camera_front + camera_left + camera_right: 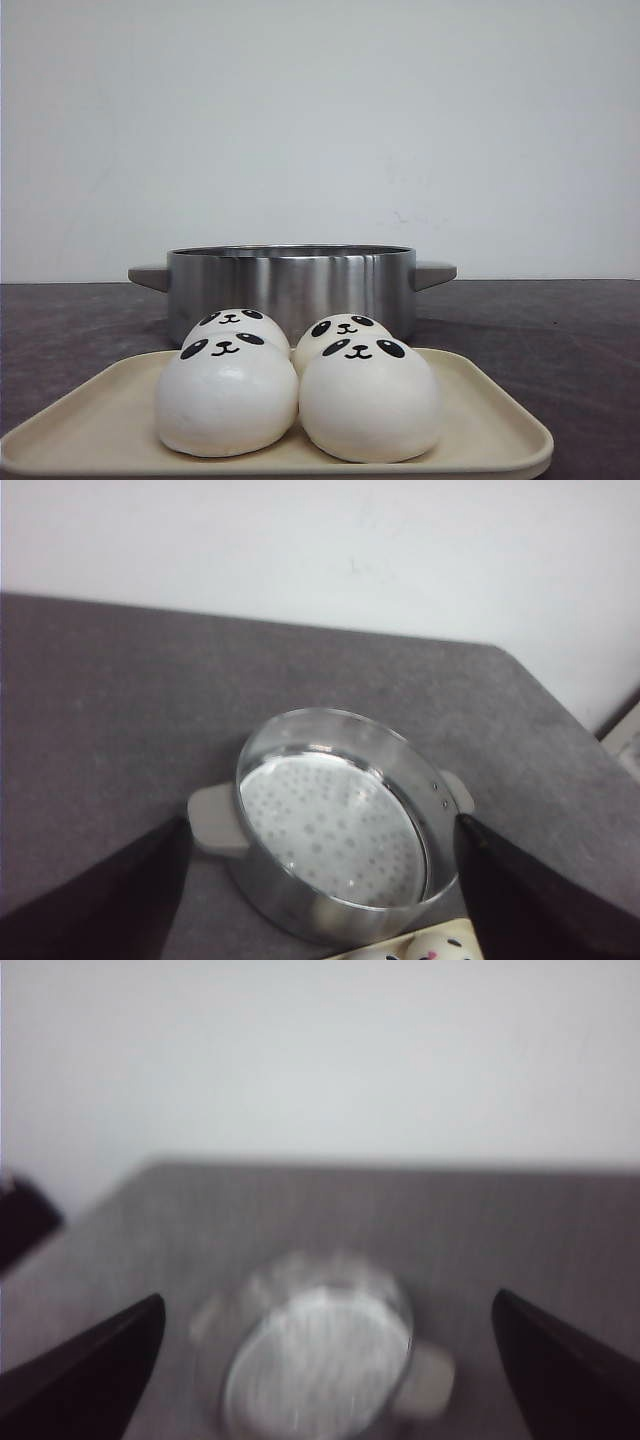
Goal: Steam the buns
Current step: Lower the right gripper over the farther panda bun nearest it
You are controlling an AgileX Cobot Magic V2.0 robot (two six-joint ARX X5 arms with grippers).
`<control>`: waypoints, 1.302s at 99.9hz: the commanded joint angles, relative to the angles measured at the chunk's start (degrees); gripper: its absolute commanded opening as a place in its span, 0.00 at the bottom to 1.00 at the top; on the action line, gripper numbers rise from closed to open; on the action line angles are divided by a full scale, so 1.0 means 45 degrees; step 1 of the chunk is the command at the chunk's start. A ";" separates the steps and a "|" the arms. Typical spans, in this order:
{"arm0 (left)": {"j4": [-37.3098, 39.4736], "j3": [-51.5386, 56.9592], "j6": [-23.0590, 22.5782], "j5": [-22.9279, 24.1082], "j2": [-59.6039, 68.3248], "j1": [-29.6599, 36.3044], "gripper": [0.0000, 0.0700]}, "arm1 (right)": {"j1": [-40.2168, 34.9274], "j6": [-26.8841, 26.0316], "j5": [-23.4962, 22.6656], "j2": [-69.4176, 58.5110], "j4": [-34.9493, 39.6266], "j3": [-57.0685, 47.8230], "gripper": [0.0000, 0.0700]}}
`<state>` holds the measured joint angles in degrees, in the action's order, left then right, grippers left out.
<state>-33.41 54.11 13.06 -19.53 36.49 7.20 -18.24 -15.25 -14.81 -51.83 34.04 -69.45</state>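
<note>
the 4 white, smooth, dome-shaped buns with black panda faces [297, 385] sit bunched together on a cream, rounded-corner plastic tray [480, 425], 2 in front and 2 behind, their sides touching. each face has oval eye patches, a small nose and a curved smile, all turned toward the front camera. the front pair hides most of the rear pair, so only the rear faces and crowns show. just behind the tray stands a round, brushed stainless-steel steamer pot with grey side handles [290, 283] on a dark grey tabletop [560, 330].

the front view shows neither arm. it also cannot see into the pot. the left wrist view does: the pot's floor is a perforated plate, and nothing lies on it. in that view the left gripper [320, 900] hangs above the pot with its dark fingers [520, 890] spread wide, 1 on each side of the pot and touching nothing. a sliver of the tray and the tops of 2 buns sit at the pot's near side, closest to the fingers.

the right wrist view is blurred. it shows the same pot and 1 grey handle between the widely parted fingers [85, 1370] of the right gripper [320, 1380], which also holds nothing. the buns and tray do not appear there.
</note>
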 commanded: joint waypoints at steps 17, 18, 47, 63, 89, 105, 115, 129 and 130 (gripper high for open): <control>-0.0068 0.0155 -0.0044 -0.0053 -0.0068 0.0583 0.72 | -0.2827 -0.1127 0.0661 -0.3570 0.2861 -0.0704 0.94; -0.0068 0.0155 -0.0039 -0.0053 -0.0078 0.0617 0.72 | -0.2919 -0.1205 0.0651 -0.3716 0.2948 -0.0704 0.94; -0.0257 0.0155 -0.0005 -0.0049 -0.0476 0.1457 0.72 | -0.4750 -0.1783 0.0641 -0.7563 0.3007 -0.0699 0.86; -0.0427 0.0155 0.0010 -0.0053 -0.0544 0.1768 0.72 | -0.4954 -0.1841 0.0685 -0.9296 0.2516 -0.0699 0.86; -0.0607 0.0155 0.0063 -0.0053 -0.0568 0.2239 0.72 | -0.4954 -0.1758 0.1375 -1.1142 0.1768 -0.0699 0.85; -0.0763 0.0155 0.0063 -0.0053 -0.0568 0.2346 0.72 | -0.4974 -0.1763 0.1287 -1.1681 0.1341 -0.0699 0.77; -0.0763 0.0155 0.0058 -0.0049 -0.0568 0.2385 0.72 | -0.5003 -0.1763 0.1287 -1.2012 0.1350 -0.0699 0.76; -0.0763 0.0155 0.0058 -0.0049 -0.0568 0.2419 0.72 | -0.5003 -0.1763 0.1200 -1.2492 0.1428 -0.0699 0.76; -0.0763 0.0155 0.0058 -0.0049 -0.0568 0.2419 0.72 | -0.5003 -0.1768 0.1205 -1.2517 0.1433 -0.0699 0.75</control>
<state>-37.50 54.11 13.13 -19.53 33.71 17.82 -40.14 -23.00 -10.26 -105.67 39.92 -71.99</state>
